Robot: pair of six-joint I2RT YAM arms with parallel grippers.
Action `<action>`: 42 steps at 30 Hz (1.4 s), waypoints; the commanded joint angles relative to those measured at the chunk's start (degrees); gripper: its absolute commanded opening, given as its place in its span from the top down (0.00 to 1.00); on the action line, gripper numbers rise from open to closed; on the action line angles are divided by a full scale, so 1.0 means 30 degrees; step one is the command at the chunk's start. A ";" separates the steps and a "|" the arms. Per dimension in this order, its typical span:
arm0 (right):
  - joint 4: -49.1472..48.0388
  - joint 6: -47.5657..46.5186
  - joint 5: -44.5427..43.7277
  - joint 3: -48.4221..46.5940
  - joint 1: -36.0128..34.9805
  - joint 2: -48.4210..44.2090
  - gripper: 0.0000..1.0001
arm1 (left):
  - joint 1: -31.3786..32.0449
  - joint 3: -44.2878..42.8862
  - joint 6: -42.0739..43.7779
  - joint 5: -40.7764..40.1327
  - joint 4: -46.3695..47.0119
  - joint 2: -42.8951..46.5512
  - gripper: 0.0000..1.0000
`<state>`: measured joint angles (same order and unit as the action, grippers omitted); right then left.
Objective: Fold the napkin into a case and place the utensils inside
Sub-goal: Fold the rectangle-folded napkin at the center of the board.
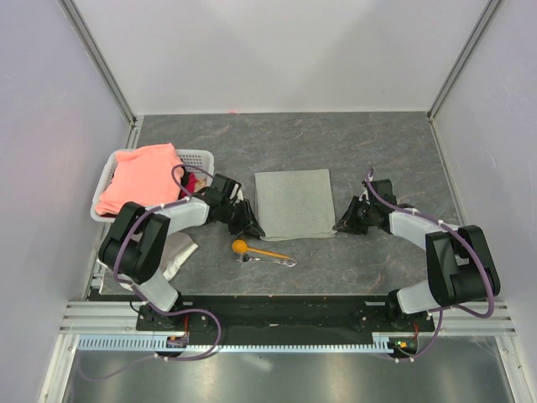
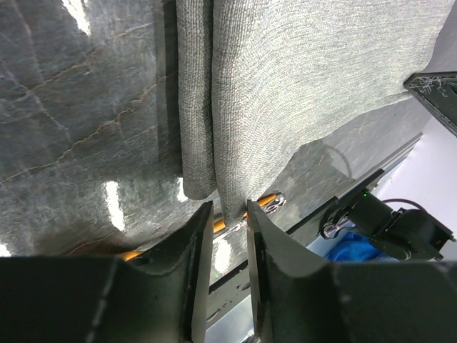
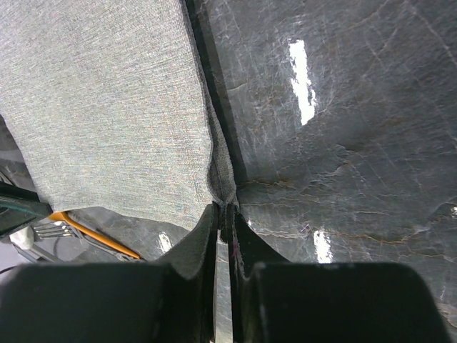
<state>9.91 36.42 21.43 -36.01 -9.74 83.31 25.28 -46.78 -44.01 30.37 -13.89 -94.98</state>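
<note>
The light grey napkin (image 1: 294, 204) lies flat in the middle of the table. My left gripper (image 1: 250, 225) is at its near left corner. In the left wrist view the jaws (image 2: 229, 211) stand a narrow gap apart with the corner of the napkin (image 2: 300, 78) between them, not clamped. My right gripper (image 1: 340, 225) is at the near right corner. In the right wrist view it (image 3: 227, 214) is shut on the edge of the napkin (image 3: 107, 100), which bunches up at the tips. The orange spoon (image 1: 258, 249) and the metal fork (image 1: 281, 261) lie together just in front of the napkin.
A white basket (image 1: 200, 157) holding a salmon-pink cloth (image 1: 138, 176) stands at the left. A whitish rag (image 1: 178, 256) lies by the left arm's base. The black rail of the arm bases (image 1: 285, 311) runs along the near edge.
</note>
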 commanded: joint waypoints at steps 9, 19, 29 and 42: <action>0.0267 -0.0276 0.0854 -0.0328 0.0053 -0.0697 1.00 | 0.0100 -0.0957 -0.0624 0.0569 0.0821 0.0280 0.96; 0.2438 -0.0833 0.1061 -0.7413 0.0550 0.0790 1.00 | -0.1745 -0.8324 -0.1209 0.1654 0.0353 -0.0705 0.98; 0.1735 -0.0570 0.2700 -1.9152 0.1224 0.9719 1.00 | -0.3620 -1.9291 -0.0974 0.2499 0.0966 -0.8911 0.98; 0.1618 0.0427 0.4750 -2.5587 0.1576 1.4479 1.00 | -0.4266 -1.9802 -0.2703 0.3617 0.4014 -1.1001 0.98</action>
<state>15.59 36.84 31.83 -110.91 -5.34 127.02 12.19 -108.25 -49.52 38.15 -7.03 -130.56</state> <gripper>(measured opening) 0.112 0.033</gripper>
